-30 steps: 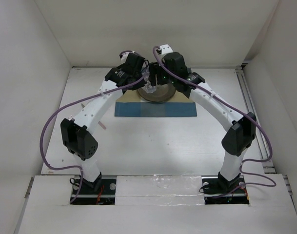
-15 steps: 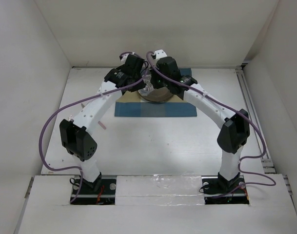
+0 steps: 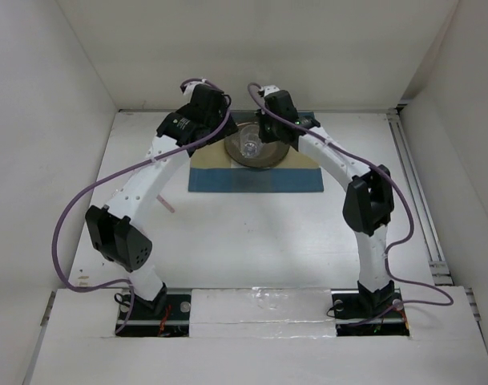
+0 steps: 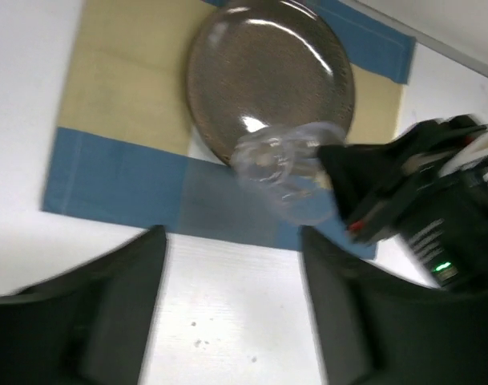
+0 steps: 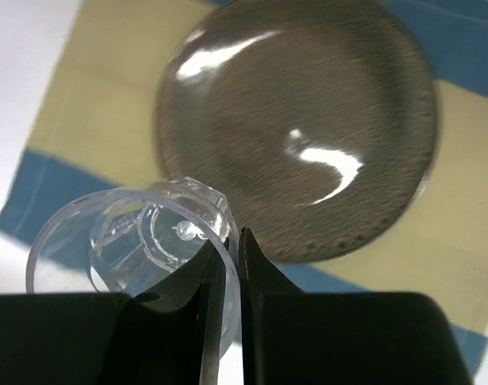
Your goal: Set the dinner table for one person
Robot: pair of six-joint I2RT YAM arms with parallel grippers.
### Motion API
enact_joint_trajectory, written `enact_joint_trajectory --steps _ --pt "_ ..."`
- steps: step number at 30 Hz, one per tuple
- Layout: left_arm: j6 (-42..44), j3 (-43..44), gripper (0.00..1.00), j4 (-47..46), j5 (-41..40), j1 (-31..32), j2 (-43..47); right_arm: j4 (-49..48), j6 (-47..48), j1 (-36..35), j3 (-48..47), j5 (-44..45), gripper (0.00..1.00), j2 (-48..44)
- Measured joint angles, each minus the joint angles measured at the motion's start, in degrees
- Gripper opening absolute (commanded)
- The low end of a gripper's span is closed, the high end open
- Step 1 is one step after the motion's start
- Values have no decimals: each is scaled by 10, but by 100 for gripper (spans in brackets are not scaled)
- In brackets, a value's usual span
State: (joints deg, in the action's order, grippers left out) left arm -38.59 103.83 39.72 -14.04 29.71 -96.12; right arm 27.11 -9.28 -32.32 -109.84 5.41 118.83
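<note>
Right fingers (image 5: 260, 290) on clear cup (image 5: 115, 234)

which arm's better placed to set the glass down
Right: the right jaws are shut on the clear glass rim near the plate; the left jaws stand open and empty.

glass (image 3: 249, 147) over plate (image 3: 269, 159), dinner table (image 3: 268, 241) open nearer

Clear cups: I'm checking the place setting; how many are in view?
1: a cup, rim pinched between the right fingers, near the plate on the placemat. Arms may hide others.
</note>
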Motion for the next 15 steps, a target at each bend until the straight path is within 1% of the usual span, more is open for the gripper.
enact_joint_trajectory --steps 1,2,5,10,15 --pt "0 -6 81 -1 -5 -6 3 5 0 11 -16 2 0 12" --pt "2 -12 100 0 -12 -10 7 15 0 25 -39 3 0 27" --pt "0 -38 100 1 -35 -22 18 32 1 66 -113 6 0 73" --pt "5 -83 100 7 -66 -21 38 47 6 137 -218 7 0 146" --pt "15 -129 100 5 -85 -21 60 47 16 197 -255 -2 0 194"
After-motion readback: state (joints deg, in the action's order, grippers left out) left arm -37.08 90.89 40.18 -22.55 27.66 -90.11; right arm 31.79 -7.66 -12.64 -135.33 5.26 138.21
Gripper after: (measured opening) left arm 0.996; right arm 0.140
